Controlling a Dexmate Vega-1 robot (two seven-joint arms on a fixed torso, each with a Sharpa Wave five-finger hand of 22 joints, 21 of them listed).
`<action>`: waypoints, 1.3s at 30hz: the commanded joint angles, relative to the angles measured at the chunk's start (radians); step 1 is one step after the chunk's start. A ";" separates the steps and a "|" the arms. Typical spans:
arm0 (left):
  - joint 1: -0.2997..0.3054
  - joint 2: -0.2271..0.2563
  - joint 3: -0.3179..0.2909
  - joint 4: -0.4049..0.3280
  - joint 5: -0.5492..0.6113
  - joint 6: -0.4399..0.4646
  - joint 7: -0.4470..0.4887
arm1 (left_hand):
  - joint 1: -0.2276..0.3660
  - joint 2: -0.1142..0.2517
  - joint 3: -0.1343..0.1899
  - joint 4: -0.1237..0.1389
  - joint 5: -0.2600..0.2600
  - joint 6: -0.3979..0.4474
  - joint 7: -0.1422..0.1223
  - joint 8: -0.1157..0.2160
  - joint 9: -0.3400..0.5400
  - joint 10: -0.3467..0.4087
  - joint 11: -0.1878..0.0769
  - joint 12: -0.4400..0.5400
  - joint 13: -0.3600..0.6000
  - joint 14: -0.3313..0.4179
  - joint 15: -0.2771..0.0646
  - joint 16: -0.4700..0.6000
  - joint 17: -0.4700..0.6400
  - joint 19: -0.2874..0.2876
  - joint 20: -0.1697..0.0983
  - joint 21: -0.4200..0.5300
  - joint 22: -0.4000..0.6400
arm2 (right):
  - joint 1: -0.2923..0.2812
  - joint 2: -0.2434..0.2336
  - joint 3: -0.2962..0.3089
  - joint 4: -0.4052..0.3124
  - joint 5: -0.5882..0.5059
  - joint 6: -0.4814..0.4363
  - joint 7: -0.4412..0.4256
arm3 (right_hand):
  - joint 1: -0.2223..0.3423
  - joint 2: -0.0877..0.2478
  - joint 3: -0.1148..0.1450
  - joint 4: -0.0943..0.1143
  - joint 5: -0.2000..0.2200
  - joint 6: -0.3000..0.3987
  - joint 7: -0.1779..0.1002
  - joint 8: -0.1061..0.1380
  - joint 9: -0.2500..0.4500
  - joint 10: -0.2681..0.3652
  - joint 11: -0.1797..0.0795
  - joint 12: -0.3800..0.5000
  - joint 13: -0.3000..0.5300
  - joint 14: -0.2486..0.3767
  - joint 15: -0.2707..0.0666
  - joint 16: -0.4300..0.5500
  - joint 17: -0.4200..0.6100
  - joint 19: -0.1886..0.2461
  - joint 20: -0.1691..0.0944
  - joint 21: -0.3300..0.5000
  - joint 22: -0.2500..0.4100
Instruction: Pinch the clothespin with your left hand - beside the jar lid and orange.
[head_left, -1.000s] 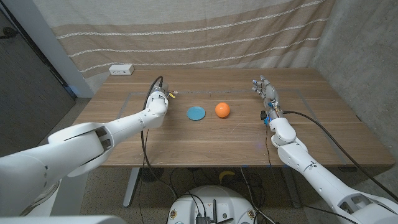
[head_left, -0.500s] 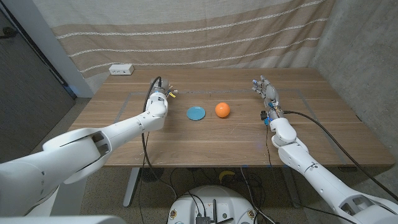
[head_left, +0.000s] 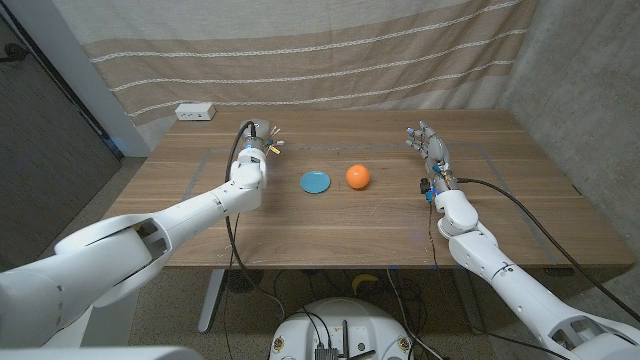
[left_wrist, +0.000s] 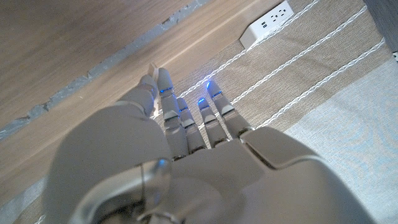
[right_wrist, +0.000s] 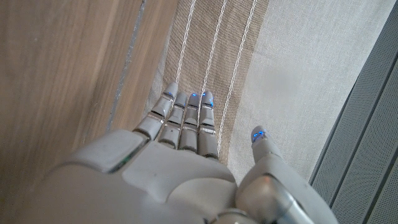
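My left hand (head_left: 257, 146) is at the table's far left middle and pinches a small pale wooden clothespin (head_left: 277, 142) at its fingertips. In the left wrist view a pale tip of the clothespin (left_wrist: 151, 67) pokes out beside the fingers (left_wrist: 186, 118), which are held together; the rest of it is hidden. The blue jar lid (head_left: 316, 181) lies to the right of that hand, and the orange (head_left: 358, 176) sits just past the lid. My right hand (head_left: 428, 143) stands at the far right with its fingers (right_wrist: 185, 118) straight and nothing in it.
A white power strip (head_left: 195, 112) lies at the table's back left edge, also seen as the power strip (left_wrist: 268, 25) from the left wrist. A striped curtain (head_left: 320, 50) hangs behind the table. Bare wood (head_left: 330, 225) stretches across the front.
My left hand has risen a little, and the clothespin has gone with it. The lid, the orange and my right hand have stayed where they were.
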 joint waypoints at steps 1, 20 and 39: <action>0.064 0.019 -0.101 -0.075 -0.090 -0.075 0.111 | 0.005 0.021 0.048 0.034 0.007 -0.007 -0.001 0.095 0.150 0.014 -0.001 0.005 0.002 0.012 -0.101 0.004 0.002 0.000 -0.009 0.009 0.002 | -0.008 -0.006 0.003 -0.013 0.000 -0.002 0.001 | -0.005 0.005 -0.003 -0.003 0.005 0.010 0.000 -0.002 0.004 0.007 -0.001 0.004 0.004 0.007 0.001 0.002 0.003 0.004 -0.003 -0.001 0.004; 0.139 0.045 -0.212 -0.161 -0.211 -0.210 0.177 | -0.007 0.018 0.066 0.035 0.008 -0.021 -0.004 0.130 0.195 0.027 -0.002 0.006 0.004 0.028 -0.111 0.006 0.000 0.004 -0.012 0.017 0.002 | -0.013 -0.013 0.005 -0.035 -0.005 -0.012 -0.001 | -0.005 0.005 -0.004 -0.004 0.005 0.011 0.000 -0.004 0.004 0.008 0.000 0.003 0.006 0.006 0.002 0.001 0.005 0.004 -0.003 -0.005 0.004; 0.218 0.077 -0.330 -0.228 -0.390 -0.410 0.159 | -0.021 0.017 0.083 0.036 0.009 -0.037 -0.006 0.164 0.240 0.042 -0.005 0.007 0.006 0.037 -0.119 0.004 -0.002 0.017 -0.014 0.030 0.002 | -0.025 -0.017 0.008 -0.051 -0.009 -0.011 -0.007 | -0.004 0.005 -0.005 -0.005 0.005 0.012 0.000 -0.005 0.004 0.009 -0.001 0.003 0.009 0.007 0.003 0.000 0.006 0.005 -0.003 -0.009 0.004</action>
